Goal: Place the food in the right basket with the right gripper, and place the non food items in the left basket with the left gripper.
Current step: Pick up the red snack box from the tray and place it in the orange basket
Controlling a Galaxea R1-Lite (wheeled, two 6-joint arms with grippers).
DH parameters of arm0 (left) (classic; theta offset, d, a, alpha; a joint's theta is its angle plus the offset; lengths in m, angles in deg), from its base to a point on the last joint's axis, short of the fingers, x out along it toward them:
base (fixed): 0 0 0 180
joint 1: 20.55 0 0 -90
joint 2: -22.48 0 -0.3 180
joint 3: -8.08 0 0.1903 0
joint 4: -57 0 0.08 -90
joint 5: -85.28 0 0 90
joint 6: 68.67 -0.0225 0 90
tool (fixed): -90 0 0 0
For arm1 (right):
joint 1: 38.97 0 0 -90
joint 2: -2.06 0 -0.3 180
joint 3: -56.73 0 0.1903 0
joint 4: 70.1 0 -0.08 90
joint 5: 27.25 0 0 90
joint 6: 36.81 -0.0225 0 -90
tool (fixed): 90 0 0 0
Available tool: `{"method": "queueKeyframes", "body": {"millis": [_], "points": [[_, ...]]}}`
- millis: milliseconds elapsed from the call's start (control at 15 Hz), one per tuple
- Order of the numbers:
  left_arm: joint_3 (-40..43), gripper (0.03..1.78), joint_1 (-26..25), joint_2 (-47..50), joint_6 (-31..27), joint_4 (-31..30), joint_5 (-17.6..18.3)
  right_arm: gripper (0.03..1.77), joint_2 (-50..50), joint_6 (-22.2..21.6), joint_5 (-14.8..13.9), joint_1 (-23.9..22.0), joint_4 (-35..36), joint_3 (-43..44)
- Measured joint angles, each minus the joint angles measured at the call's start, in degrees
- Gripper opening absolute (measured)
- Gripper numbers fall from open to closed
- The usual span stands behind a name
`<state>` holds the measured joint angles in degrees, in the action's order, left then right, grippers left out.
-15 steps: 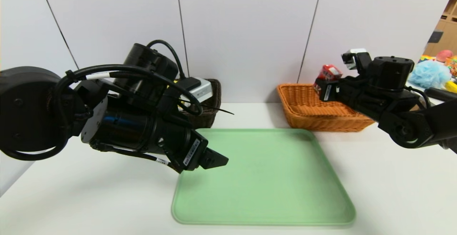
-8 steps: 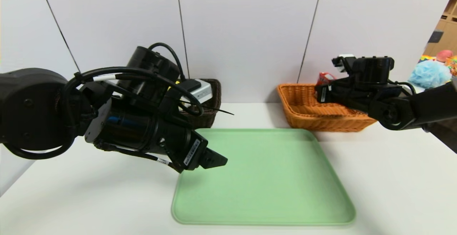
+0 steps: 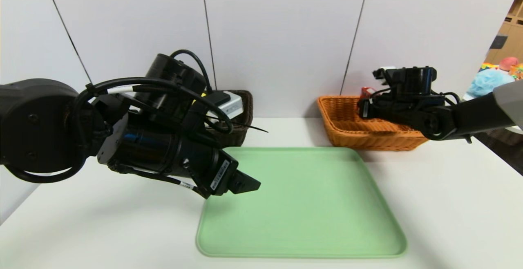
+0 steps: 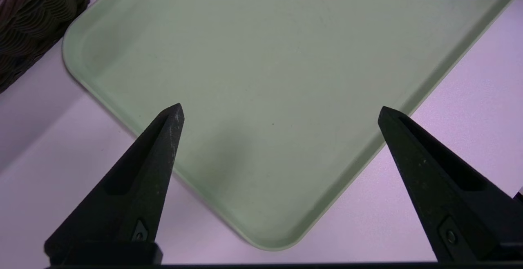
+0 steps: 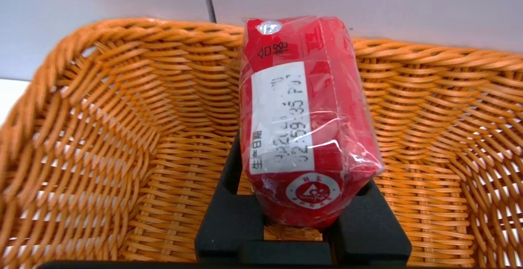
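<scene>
Now the red food packet [image 5: 304,126], pinched in the right gripper [image 5: 302,216], has dropped from above the orange right basket [image 3: 347,128] down inside it at the head view's right, so release looks next. Left gripper [image 4: 280,113] hovers spread over the green tray [image 3: 302,203], centre frame.
</scene>
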<state>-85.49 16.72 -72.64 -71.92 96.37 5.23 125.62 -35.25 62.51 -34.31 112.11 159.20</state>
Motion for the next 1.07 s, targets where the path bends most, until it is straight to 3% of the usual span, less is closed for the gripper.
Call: {"method": "queueKeyframes", "body": {"millis": [1067], "points": [[0.11, 1.69, 0.0, -0.13, 0.02, -1.23, 0.11, 0.38, 2.04, -0.11, 0.09, -0.37, -0.13, -1.18]]}}
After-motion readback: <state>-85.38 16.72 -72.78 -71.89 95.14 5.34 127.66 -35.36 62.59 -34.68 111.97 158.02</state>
